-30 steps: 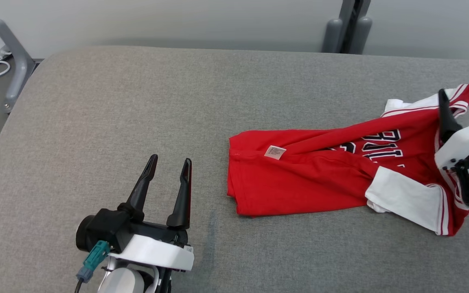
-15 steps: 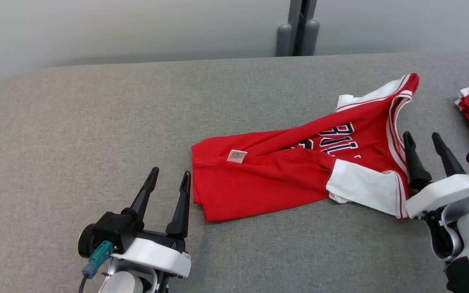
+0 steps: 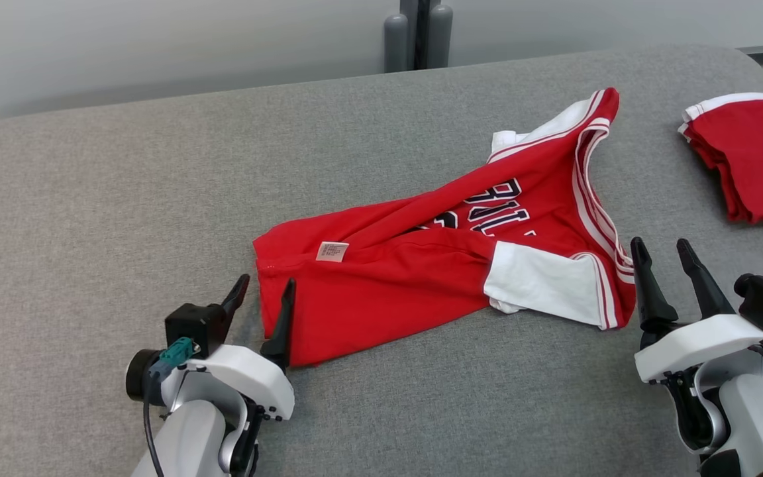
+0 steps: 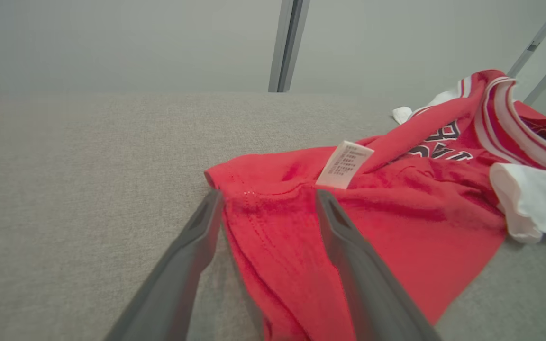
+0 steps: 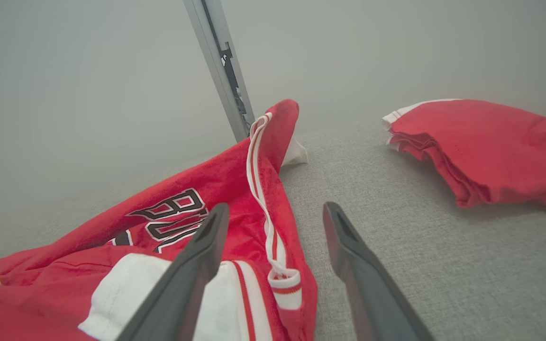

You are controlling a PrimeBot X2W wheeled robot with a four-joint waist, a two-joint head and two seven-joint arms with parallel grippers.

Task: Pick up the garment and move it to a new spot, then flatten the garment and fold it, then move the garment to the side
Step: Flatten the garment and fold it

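Observation:
The garment (image 3: 421, 278) is a red jersey with white sleeves and black lettering, lying crumpled across the middle of the grey padded table (image 3: 123, 199). Its hem with a white label (image 3: 332, 251) points toward my left gripper (image 3: 265, 286). That gripper is open and straddles the hem's near corner. In the left wrist view the gripper (image 4: 268, 196) has one finger off the cloth and the other over the red garment (image 4: 396, 227). My right gripper (image 3: 660, 245) stands open just right of the white sleeve (image 3: 540, 281). In the right wrist view this gripper (image 5: 277, 208) frames the garment's (image 5: 197, 189) striped trim, holding nothing.
A folded red garment (image 3: 752, 159) lies at the table's far right, also in the right wrist view (image 5: 491, 142). A grey post (image 3: 418, 33) stands behind the table's back edge. Bare grey table stretches to the left of the jersey.
The camera has swung right, bringing the folded red garment into view. Relative to the jersey, my left gripper has come up to the hem and my right gripper has drawn back off the collar.

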